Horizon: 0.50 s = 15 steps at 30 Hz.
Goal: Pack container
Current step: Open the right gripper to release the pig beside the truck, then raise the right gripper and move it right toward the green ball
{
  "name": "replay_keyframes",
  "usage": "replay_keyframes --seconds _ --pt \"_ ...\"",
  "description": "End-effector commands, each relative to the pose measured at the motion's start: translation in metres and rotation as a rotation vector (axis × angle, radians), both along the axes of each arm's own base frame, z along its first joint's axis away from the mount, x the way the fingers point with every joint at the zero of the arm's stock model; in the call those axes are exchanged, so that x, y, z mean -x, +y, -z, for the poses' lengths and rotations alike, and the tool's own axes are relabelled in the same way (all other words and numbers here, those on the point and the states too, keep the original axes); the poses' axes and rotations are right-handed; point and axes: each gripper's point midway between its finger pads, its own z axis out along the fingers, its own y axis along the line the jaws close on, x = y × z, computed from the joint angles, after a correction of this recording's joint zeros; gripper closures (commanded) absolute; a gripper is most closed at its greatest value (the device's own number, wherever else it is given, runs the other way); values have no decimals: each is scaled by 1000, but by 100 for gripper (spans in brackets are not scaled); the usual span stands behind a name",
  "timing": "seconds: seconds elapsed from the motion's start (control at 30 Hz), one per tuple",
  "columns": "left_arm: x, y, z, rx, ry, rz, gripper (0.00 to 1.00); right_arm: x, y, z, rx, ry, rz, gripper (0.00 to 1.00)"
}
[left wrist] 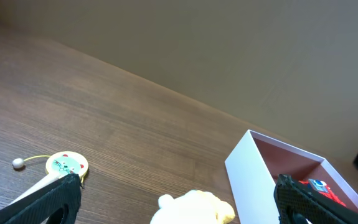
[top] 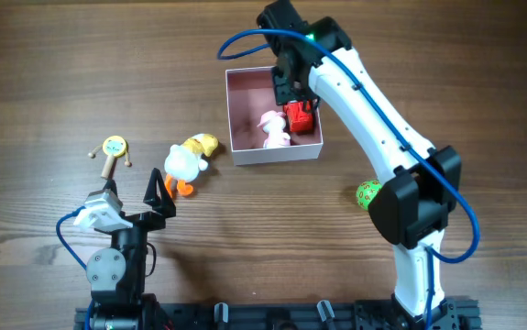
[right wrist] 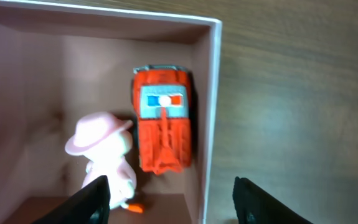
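A: Overhead first. Where is the container [top: 247,103]?
B: On the bench [top: 52,73], upright, its top open. There is one of it. Two toys sit inside, a pink figure [top: 275,128] and a red truck [top: 300,117], side by side toward the container's right wall.
A: And outside it?
B: Three toys. A white duck [top: 188,160] lies near the container's near-left corner, and a yellow rattle drum [top: 115,147] is farther out on that side. A green spotted ball [top: 367,194] sits past the near-right corner, partly behind the right arm. Only this view shows the ball.
A: The two claws?
B: The right claw [top: 290,90] hangs over the container's right half. The left claw [top: 132,194] is well apart from the container, beyond the duck.
A: Left wrist view?
B: The left claw [left wrist: 179,205] is spread wide and empty, with the duck's yellow top low between its fingers. The drum lies by one finger. Only here is the container's white wall seen from the side, with the truck showing inside.
A: Right wrist?
B: The right claw [right wrist: 175,202] gapes with nothing in it, above the container. The truck lies along the right wall, just beside the figure. This view shows the blue, white and red light on the truck's roof.
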Motion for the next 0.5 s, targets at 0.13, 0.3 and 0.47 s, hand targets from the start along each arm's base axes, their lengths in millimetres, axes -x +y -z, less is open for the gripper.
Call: replay_keyframes --seconds 0.13,0.3,0.47 --pt "0 0 0 -1 -6 2 0 13 -55 -58 -17 -52 151 29" --pt "0 0 0 -1 -5 2 0 40 -83 -54 16 67 238 18" --pt "0 0 0 -1 -5 2 0 54 -84 -51 -84 156 301 14"
